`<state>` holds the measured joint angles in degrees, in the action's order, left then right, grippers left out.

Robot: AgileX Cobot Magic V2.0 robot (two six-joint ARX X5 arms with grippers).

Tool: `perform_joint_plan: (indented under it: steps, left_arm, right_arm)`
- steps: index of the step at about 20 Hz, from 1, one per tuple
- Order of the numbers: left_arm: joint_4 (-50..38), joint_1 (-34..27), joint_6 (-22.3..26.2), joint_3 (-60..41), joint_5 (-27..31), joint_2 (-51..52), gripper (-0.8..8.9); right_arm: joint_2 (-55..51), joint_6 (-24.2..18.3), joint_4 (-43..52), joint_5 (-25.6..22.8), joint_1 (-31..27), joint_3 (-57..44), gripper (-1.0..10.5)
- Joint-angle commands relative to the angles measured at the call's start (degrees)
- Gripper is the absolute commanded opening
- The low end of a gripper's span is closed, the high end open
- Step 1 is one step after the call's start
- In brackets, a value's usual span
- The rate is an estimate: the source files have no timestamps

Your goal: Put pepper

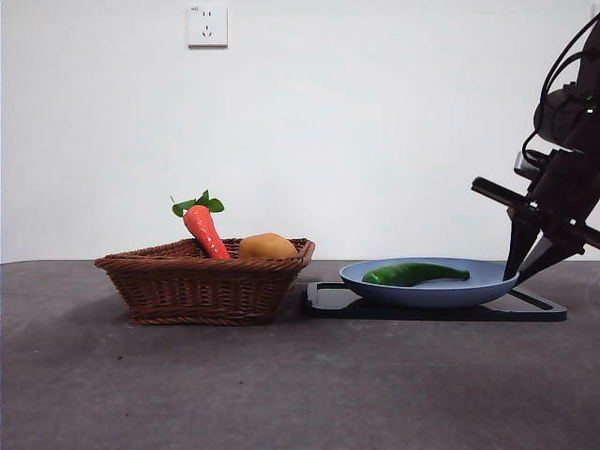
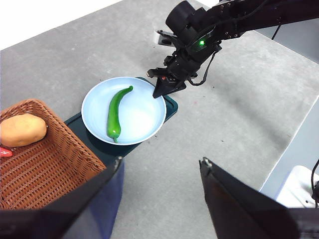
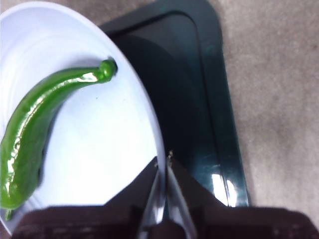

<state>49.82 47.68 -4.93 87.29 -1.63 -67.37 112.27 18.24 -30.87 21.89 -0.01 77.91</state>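
The pepper (image 1: pixel 414 274) lies flat inside the blue plate (image 1: pixel 427 293), its long axis roughly along the plate's width in the front view; the left wrist view shows it (image 2: pixel 115 113) slightly curved, with the stem end pointing toward the plate's far rim and toward the right gripper. The plate rests on a dark tray (image 1: pixel 441 307), which sits on the grey table (image 1: pixel 300 384). The right gripper (image 1: pixel 527 272) is positioned at the plate's edge on the side away from the basket; its jaws are pressed together with only a thin slit between them and hold the plate's rim, as the right wrist view (image 3: pixel 163 162) confirms, where the tips sit right at the plate rim (image 3: pixel 149 119) and apart from the pepper (image 3: pixel 35 129). No contact between the right gripper and the pepper is visible. The left gripper (image 2: pixel 162 167) hangs above the table near the tray and basket, jaws about half open and empty, well apart from the pepper. A wicker basket (image 1: pixel 202 281) stands just beside the tray; whether the two touch cannot be determined. It contains a red-orange carrot (image 1: pixel 204 230) with green leaves, leaning upright, and a rounded yellow-orange lump (image 1: pixel 267 247) beside it. A wall socket (image 1: pixel 207 25) is mounted on the white wall behind.
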Motion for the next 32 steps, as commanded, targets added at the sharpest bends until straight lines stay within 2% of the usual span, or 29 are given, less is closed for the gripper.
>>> perform_joint_plan:
  steps: [1,4,8,12,18,21,26,30,32]
  left_arm:
    - [-0.3,0.5,0.4,1.1,0.2,-0.5,2.72]
    - [0.0,0.5,0.4,1.1,0.2,-0.5,2.72]
    - [0.0,0.5,0.4,1.1,0.2,-0.5,2.72]
    - [0.3,0.5,0.5,1.1,0.2,-0.5,2.72]
    - [2.6,0.5,2.2,1.1,6.2,-0.5,2.71]
    - [3.9,0.5,2.6,1.1,6.1,-0.5,2.71]
    - [3.9,0.5,3.5,1.1,5.9,-0.5,2.71]
    - [3.9,0.5,3.5,1.1,5.8,-0.5,2.70]
    - [4.0,0.5,3.5,1.1,5.6,-0.5,2.70]
  right_arm:
    - [2.8,0.3,0.5,0.3,0.0,1.3,0.1]
    - [3.1,-0.8,1.1,0.3,0.0,1.3,0.2]
    - [2.4,-0.8,0.7,0.6,-0.1,1.3,1.7]
    - [-3.3,-4.1,-3.5,0.5,-0.8,1.3,1.9]
    - [-23.2,-13.0,-17.8,0.7,-0.4,1.3,1.9]
    - [-35.2,-15.9,-24.6,0.7,1.4,1.3,1.9]
    - [-52.3,-16.9,-35.1,0.7,6.7,1.3,1.9]
    - [-58.8,-17.3,-44.0,0.6,11.3,1.3,1.9]
    - [-59.9,-18.3,-46.9,0.6,12.6,1.3,1.5]
